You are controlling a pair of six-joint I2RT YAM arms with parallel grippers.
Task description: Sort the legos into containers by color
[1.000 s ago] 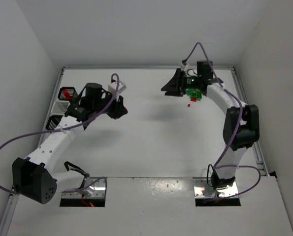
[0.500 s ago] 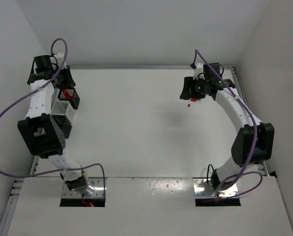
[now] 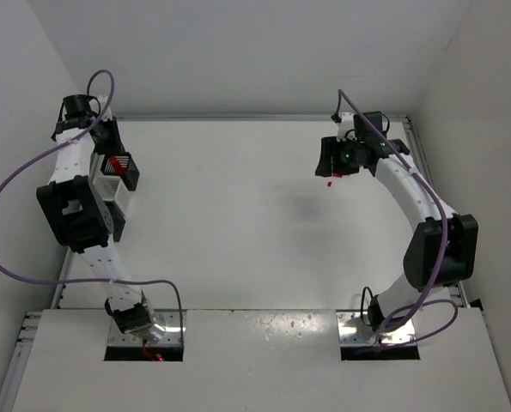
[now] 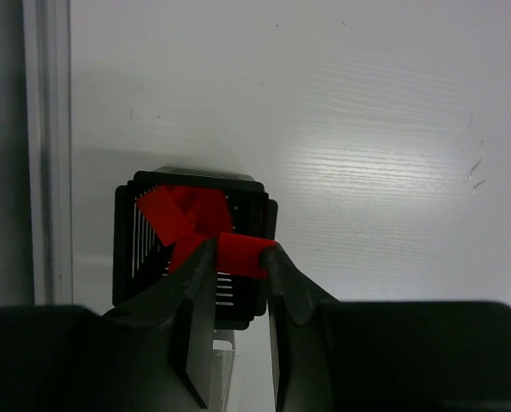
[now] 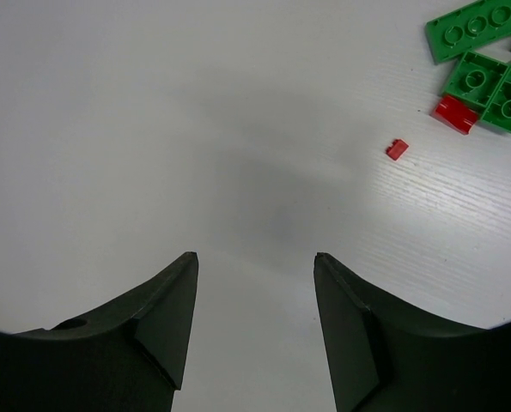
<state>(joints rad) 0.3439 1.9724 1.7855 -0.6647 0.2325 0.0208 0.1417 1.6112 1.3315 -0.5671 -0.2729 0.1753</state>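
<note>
- My left pincer is clamped on a red brick, pinched from both sides so that it hangs level between the fingertips.
- It hangs above the black bin, which stands by the left edge of the worktop, near the far-left corner. Other red bricks already lie inside, so I take this as the red container and the drop as the step in hand.
- The held brick sits over the bin's right-hand wall rather than its middle (going by the wrist view, at least). I would reach a little farther in before letting go, or it may clip the rim and bounce out.
- A white bin stands just beside the black one, on its near-edge side. I cannot see what it holds.
- My right pincer stands open with nothing between its fingers and hovers over bare worktop toward the far-right corner.
- It is placed there because the unsorted pile is close by. A small red brick lies alone, and the green plates lie near it with a second red piece tucked against them.
- The lone red one looks the easier next pick, since it has free worktop all round for the fingers to straddle it.
</note>
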